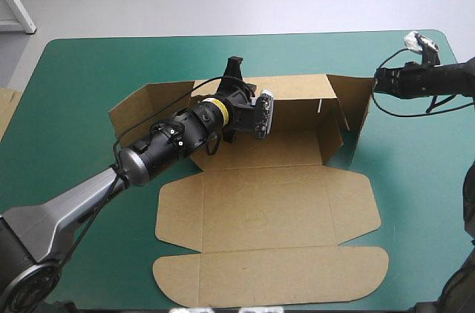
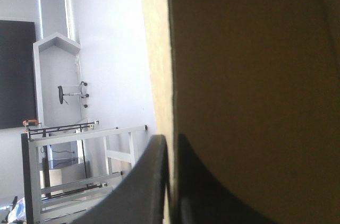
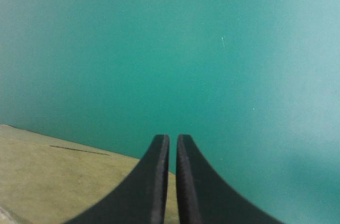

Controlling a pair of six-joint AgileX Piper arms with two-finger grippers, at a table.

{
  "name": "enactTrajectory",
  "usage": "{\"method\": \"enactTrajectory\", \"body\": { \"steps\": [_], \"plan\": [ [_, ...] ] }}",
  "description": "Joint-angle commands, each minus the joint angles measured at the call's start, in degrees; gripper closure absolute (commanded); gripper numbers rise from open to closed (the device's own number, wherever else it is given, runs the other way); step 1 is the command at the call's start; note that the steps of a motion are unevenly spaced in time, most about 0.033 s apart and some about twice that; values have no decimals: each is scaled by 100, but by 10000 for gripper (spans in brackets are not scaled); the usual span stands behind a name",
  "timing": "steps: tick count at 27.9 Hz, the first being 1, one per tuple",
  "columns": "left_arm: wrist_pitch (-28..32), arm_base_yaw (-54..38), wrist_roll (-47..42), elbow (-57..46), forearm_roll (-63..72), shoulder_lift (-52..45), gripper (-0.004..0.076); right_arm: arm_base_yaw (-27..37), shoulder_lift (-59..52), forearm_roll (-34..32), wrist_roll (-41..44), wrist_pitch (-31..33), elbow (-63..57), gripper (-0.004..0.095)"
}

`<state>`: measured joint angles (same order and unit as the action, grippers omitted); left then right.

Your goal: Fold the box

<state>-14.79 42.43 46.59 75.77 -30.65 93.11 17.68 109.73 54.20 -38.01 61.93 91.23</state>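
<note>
The brown box (image 1: 274, 202) lies in the middle of the teal-green table, its lid and front flaps flat toward the near edge. The back wall (image 1: 297, 94) stands raised. My left gripper (image 1: 236, 68) reaches over the box base to the top edge of that wall. In the left wrist view the left gripper (image 2: 171, 181) is all but shut, with the board's edge (image 2: 159, 65) between its fingers. The right side wall (image 1: 360, 109) stands up, and my right gripper (image 1: 377, 81) is at its top corner. In the right wrist view the right gripper (image 3: 172, 181) is all but shut on the board (image 3: 64, 181).
The left side wall (image 1: 141, 109) leans outward, half raised. An edge of more brown board (image 1: 6, 109) shows at the table's left edge. Bare teal-green cover (image 1: 423, 202) lies to the right of the box and along the far edge.
</note>
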Motion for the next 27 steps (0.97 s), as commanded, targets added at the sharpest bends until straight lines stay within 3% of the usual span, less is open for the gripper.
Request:
{"method": "enactTrajectory", "body": {
  "steps": [1,13,27],
  "plan": [
    [358,34,44,16,27,-136,734,53,-275,341,-221,220,194,845],
    [492,-13,7,-119,53,-109,734,42,-275,768,-689,981,75,824],
    [444,-13,7,-119,42,-71,734,42,-731,1005,-1508,955,-1233,824]
  ]
}}
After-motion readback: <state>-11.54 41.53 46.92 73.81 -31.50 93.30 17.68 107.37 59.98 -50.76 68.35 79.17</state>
